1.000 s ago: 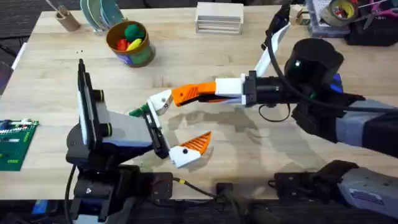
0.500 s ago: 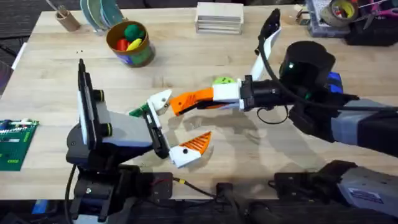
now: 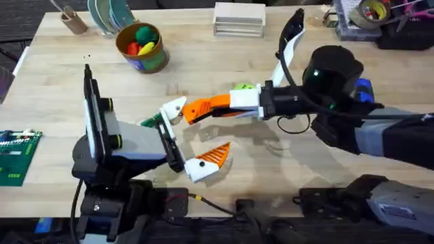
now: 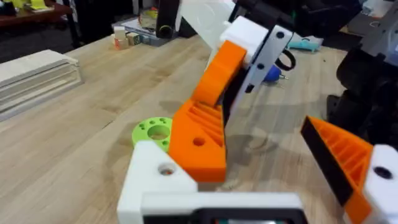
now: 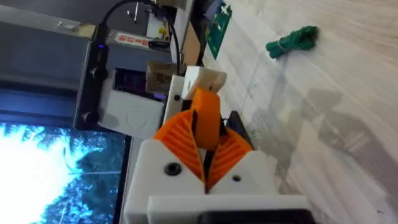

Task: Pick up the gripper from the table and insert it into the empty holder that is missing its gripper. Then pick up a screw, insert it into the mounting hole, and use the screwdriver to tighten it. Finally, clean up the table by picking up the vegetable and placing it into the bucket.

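Orange gripper pinched in the closed right hand sits mid-counter, its tip just beside the empty holder, the bare white finger of the left hand. That left hand stands open, its other finger carrying an orange tip. From the left wrist camera, the gripper hangs against the white block, though whether it is seated cannot be told. Behind the left arm, the dark green vegetable lies on the wooden counter; the right wrist view also shows it on bare wood. At the far left, the bucket holds colourful toys. Near the right hand lies a lime-green disc.
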